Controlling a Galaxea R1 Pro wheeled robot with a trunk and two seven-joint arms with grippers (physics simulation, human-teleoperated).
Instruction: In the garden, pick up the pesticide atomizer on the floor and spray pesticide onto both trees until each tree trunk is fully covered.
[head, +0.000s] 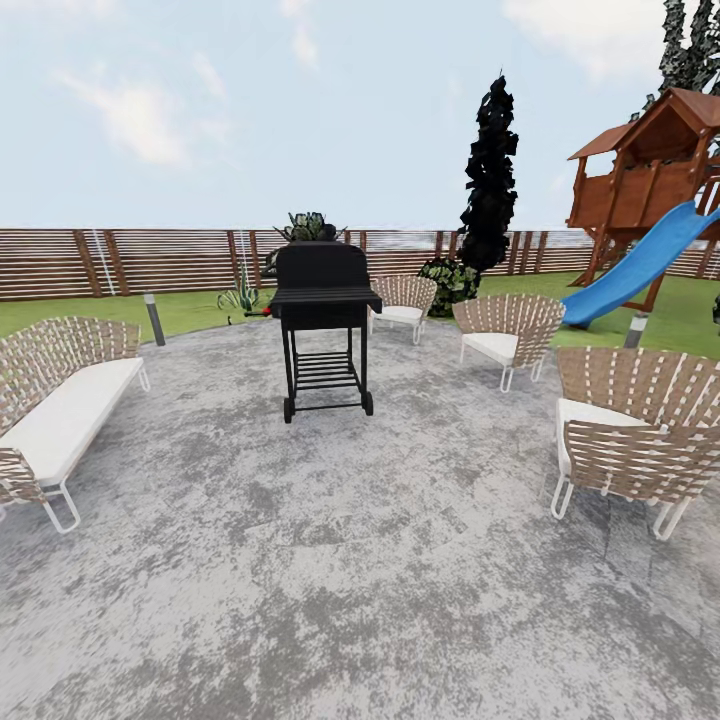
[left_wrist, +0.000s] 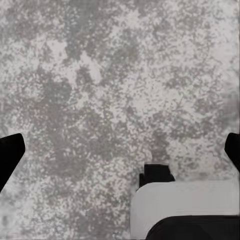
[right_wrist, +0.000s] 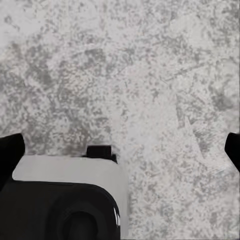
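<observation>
Two grippers, left (left_wrist: 120, 147) and right (right_wrist: 120, 147), hang spread and empty over mottled paving (head: 360, 560), likely stowed for driving. A tiny red-tipped thing (head: 266, 312), perhaps the atomizer, lies far ahead beside the grill (head: 323, 300).

Grey stone patio (head: 350, 560), black grill on wheels (head: 323, 325) stood in the middle, white woven bench (head: 60, 410) at left, three woven chairs (head: 508, 335) at right, green lawn (head: 190, 310), brown slat fence (head: 150, 260) behind, dark cone tree (head: 490, 175), wooden playhouse (head: 655, 160) with blue slide (head: 640, 265).
</observation>
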